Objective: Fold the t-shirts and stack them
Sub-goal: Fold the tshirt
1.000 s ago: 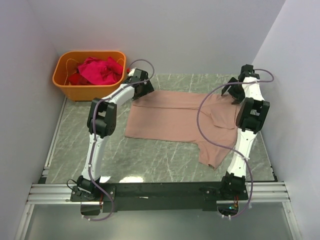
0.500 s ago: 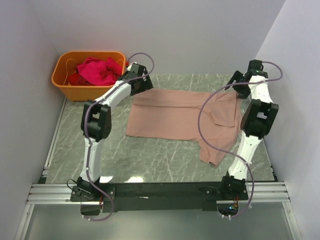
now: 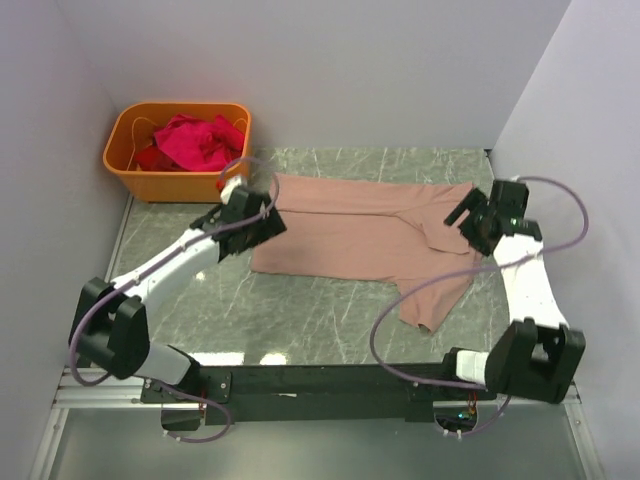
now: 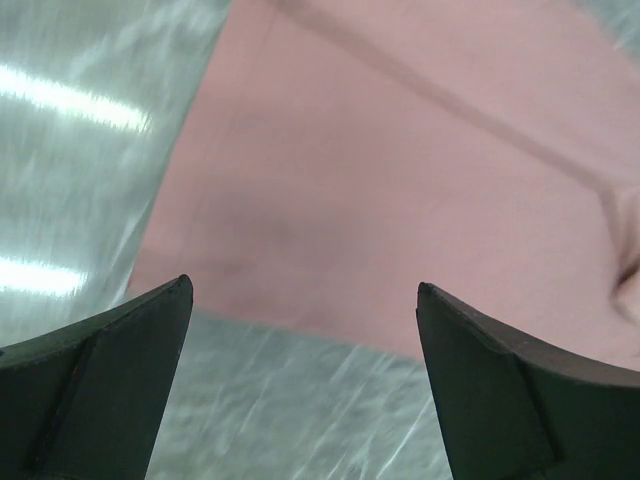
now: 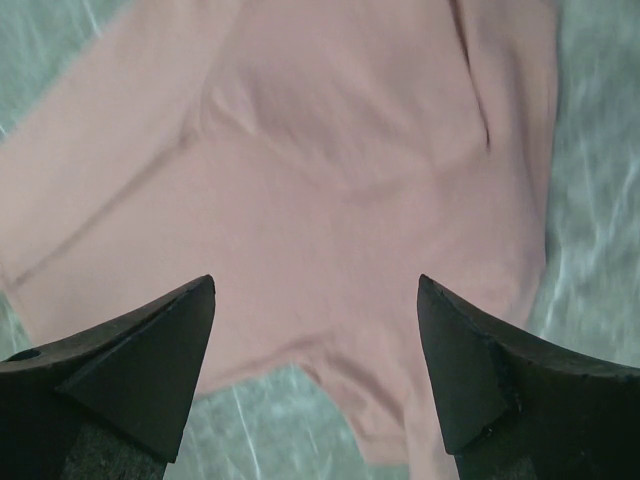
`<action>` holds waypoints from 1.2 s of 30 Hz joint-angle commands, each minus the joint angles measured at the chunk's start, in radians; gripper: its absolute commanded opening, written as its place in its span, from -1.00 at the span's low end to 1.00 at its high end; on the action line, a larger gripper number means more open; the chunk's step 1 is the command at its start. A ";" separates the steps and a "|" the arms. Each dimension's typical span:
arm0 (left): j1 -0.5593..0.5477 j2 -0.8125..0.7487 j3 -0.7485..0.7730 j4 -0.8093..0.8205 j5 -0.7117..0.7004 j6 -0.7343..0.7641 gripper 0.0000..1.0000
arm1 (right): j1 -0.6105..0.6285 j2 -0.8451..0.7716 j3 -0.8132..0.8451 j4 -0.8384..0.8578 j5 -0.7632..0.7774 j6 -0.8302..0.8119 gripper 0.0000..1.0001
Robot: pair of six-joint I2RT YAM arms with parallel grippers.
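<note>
Your marbled tabletop (image 3: pixel 300 310) carries the pink-tan t-shirt (image 3: pixel 350 235) spread flat across its far half, from left of centre almost to the right edge. One sleeve trails toward the near right corner. In the far left corner you have the orange tub (image 3: pixel 165 185), holding the crumpled magenta t-shirts (image 3: pixel 195 140). Your left end effector (image 3: pixel 255 212) hangs over the shirt's left edge, its fingers spread wide and gripping nothing. Your right end effector (image 3: pixel 470 215) hangs over the shirt's right part, near the right edge, equally wide open and empty.
</note>
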 commanded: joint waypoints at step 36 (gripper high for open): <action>0.144 0.186 -0.178 -0.007 -0.250 -0.255 -0.99 | 0.387 -0.315 -0.461 -0.339 0.071 0.144 0.50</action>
